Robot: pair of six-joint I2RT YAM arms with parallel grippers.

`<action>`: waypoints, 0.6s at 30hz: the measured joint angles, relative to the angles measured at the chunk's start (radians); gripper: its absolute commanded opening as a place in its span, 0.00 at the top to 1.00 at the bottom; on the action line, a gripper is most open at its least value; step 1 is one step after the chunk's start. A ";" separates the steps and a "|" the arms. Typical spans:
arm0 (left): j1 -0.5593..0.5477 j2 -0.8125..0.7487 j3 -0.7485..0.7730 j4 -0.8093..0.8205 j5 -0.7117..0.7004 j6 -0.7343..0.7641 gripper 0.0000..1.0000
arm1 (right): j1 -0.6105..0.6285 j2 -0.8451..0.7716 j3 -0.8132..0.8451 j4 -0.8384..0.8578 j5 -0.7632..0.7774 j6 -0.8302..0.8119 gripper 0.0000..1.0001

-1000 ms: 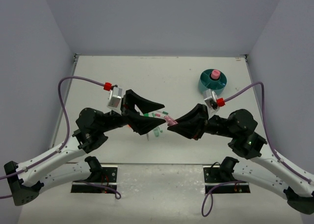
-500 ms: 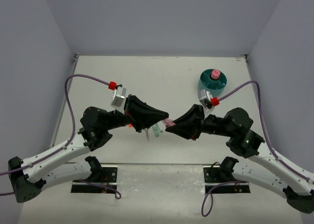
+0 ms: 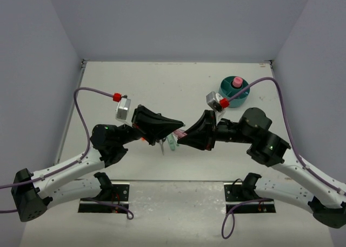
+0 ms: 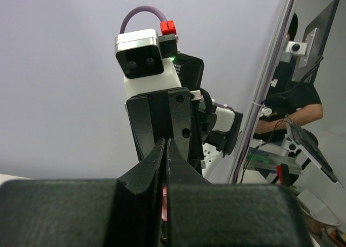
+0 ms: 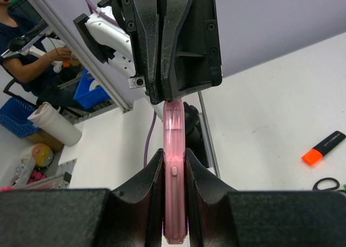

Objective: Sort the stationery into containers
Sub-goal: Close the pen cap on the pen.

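The pink highlighter (image 5: 174, 144) hangs above the table, held at one end. My right gripper (image 5: 174, 163) is shut on its barrel. My left gripper (image 4: 165, 145) is shut beside its far tip, a sliver of pink showing past the jaws. From above, the two grippers meet nose to nose at the pink highlighter (image 3: 183, 133), left gripper (image 3: 177, 128) and right gripper (image 3: 184, 139). Below them lie a green highlighter (image 3: 172, 143) and the scissors (image 3: 162, 146), partly hidden. The teal organizer (image 3: 225, 91) stands at the back right with the pink-capped bottle (image 3: 237, 82) in it.
An orange highlighter (image 5: 323, 148) and a scissors handle (image 5: 326, 184) lie on the table to the right in the right wrist view. Grey walls enclose the table on three sides. Both arms' elbows stretch over the near half of the table.
My left gripper has closed beside the free end of the pink highlighter. My right arm has shifted slightly left, the right gripper keeping its hold.
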 measured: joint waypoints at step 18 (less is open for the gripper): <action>-0.034 0.002 0.015 0.005 -0.108 0.012 1.00 | 0.002 0.072 0.047 0.003 -0.030 -0.003 1.00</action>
